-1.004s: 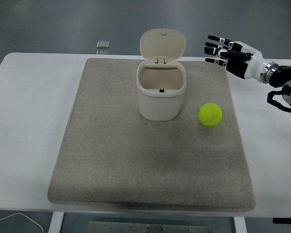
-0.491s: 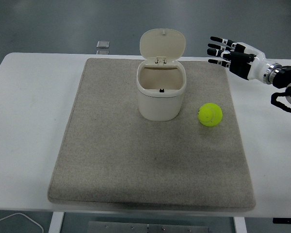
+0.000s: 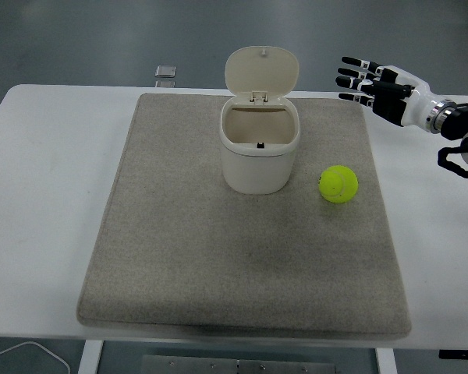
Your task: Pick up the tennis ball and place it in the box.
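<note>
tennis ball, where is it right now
In the head view the tennis ball sits on the grey mat, right of the open white box and apart from it.

We are seeing only the right robot hand (image 3: 378,84): a white shell is covering its back, black fingers (image 3: 355,72) are carrying pale bands at the joints, and a silver ring is joining the wrist to a black forearm with looping black cable.

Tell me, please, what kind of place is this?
Probably a robot test lab, not a home: a white table on a bare grey floor, a grey mat with only a lidded box and a tennis ball, and a robot hand reaching in.
</note>
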